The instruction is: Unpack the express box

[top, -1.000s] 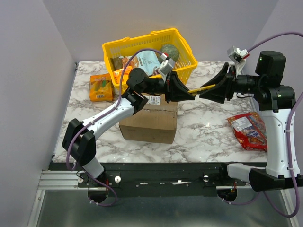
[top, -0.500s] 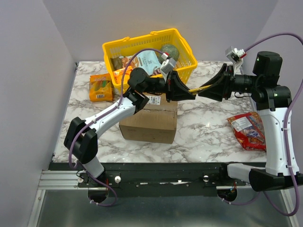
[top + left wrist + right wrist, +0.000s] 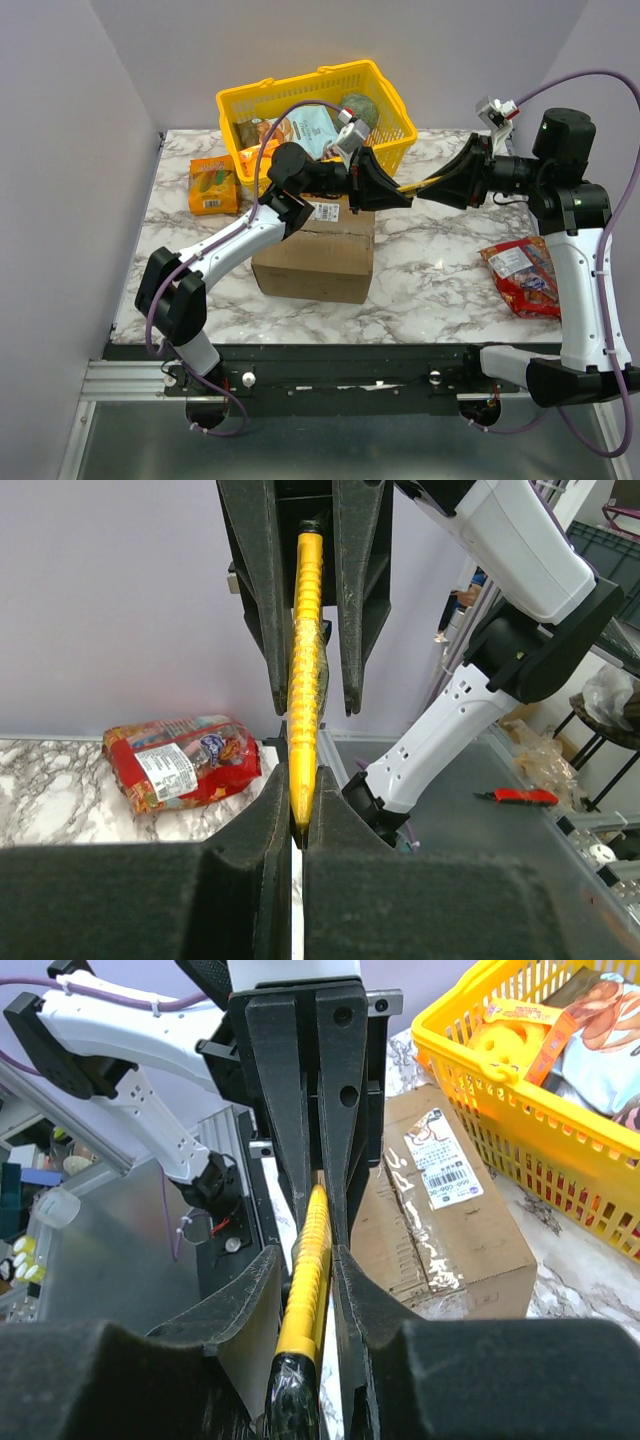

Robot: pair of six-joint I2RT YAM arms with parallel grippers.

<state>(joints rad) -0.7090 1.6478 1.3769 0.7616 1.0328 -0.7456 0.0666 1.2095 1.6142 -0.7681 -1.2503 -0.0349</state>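
Mid-frame, handover going on to right of express box (image 3: 315,255): L gripper (image 3: 403,194) pinching tip of yellow ribbed tool (image 3: 305,660); R gripper (image 3: 428,189) flanking it, grip unclear. Next prob. needing one clean release.

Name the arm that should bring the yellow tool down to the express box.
Right, probably. The right gripper is closing on the yellow tool to take it from the left, though the left gripper hangs by the far corner of the express box; the right gripper is farther off.
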